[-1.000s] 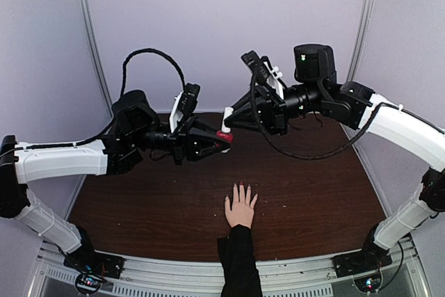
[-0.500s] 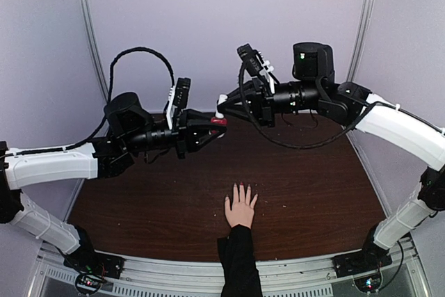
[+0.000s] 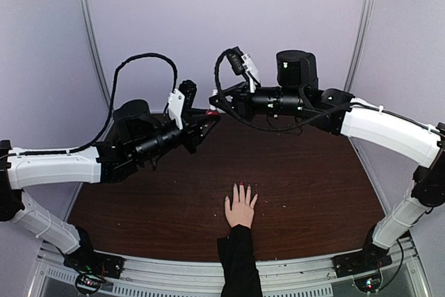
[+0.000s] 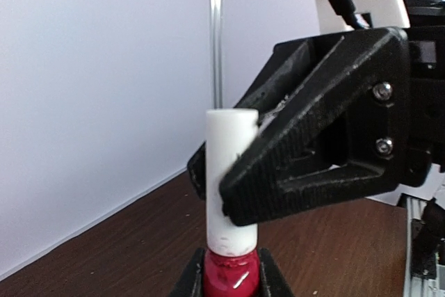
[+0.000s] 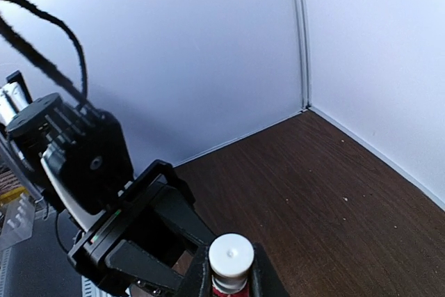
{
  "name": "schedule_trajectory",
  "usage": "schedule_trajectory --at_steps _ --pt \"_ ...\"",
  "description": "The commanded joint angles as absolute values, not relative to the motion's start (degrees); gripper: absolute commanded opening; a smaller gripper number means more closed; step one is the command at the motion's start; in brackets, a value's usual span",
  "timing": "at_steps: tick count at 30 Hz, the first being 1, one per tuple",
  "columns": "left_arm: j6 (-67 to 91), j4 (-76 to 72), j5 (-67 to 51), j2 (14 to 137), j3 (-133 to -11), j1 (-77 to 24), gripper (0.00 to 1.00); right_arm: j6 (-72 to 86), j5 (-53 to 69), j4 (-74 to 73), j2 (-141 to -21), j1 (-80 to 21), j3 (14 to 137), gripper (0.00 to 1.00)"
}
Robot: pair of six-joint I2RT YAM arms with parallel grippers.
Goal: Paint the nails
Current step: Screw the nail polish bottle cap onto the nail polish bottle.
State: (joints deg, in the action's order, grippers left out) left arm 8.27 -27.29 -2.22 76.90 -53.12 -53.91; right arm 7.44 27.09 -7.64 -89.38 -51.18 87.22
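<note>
A pale hand in a black sleeve lies flat on the dark wooden table near the front edge. Its nails are tiny, and some look reddish. High above the back of the table, my left gripper is shut on the body of a small red bottle. My right gripper meets it from the right and is shut on the bottle's white cap. In the right wrist view the cap sits between my right gripper's two fingers, end-on to the camera. Both grippers are well away from the hand.
The brown table is walled by pale panels at the back and sides, with a metal rail along the front. Black cables loop above both wrists. The black sleeve crosses the front rail.
Both arms have carried the bottle back, a little to the left, still gripped at both ends. The hand on the table has not moved.
</note>
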Motion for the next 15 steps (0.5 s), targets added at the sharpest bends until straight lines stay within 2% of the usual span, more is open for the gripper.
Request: schedule_trajectory --at_steps 1,7,13,15 --pt "2.59 -32.23 11.86 79.55 -57.47 -54.89 0.00 13.81 16.67 -7.99 -93.12 -54.36 86.09 0.00" --pt "-1.14 -31.34 16.71 82.61 -60.16 -56.33 0.00 16.09 9.94 -7.84 -96.32 -55.89 87.21 0.00" --pt "-0.20 -30.66 17.74 82.05 -59.57 -56.33 0.00 15.81 8.57 -8.22 -95.59 -55.99 87.02 0.00" --pt "-0.18 -29.89 18.01 81.40 -59.42 -56.34 0.00 15.24 8.75 -8.22 -94.84 -55.90 86.66 0.03"
